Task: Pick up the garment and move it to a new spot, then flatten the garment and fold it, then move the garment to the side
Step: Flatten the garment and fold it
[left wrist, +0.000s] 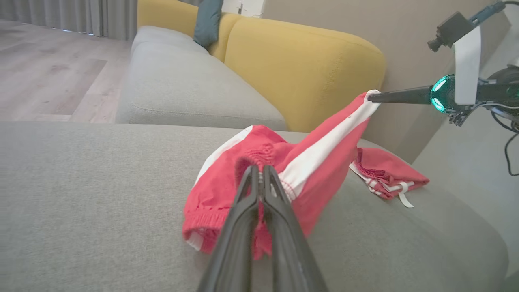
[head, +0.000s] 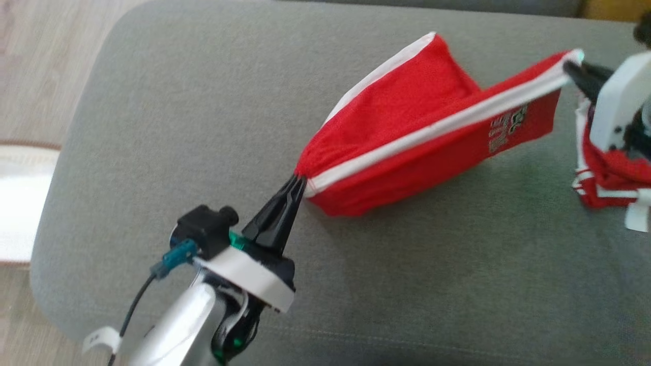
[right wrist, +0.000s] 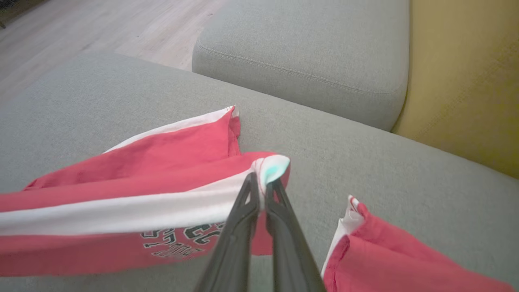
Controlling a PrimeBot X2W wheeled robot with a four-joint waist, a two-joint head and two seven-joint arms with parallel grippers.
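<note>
Our left fingers (head: pixel 279 213) are clenched on one end of the red garment (head: pixel 396 112), our right fingers (head: pixel 585 79) on the other end of its white stripe (head: pixel 432 130); it hangs stretched between them, its slack lower part on the grey sofa cushion (head: pixel 178 127). We should keep the stripe taut, lower both ends together, and land clear of the other red cloth (head: pixel 610 173) nearby

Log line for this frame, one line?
garment: stretched between arms over cushion | left gripper: jaws shut on garment | right gripper: jaws shut on garment
</note>
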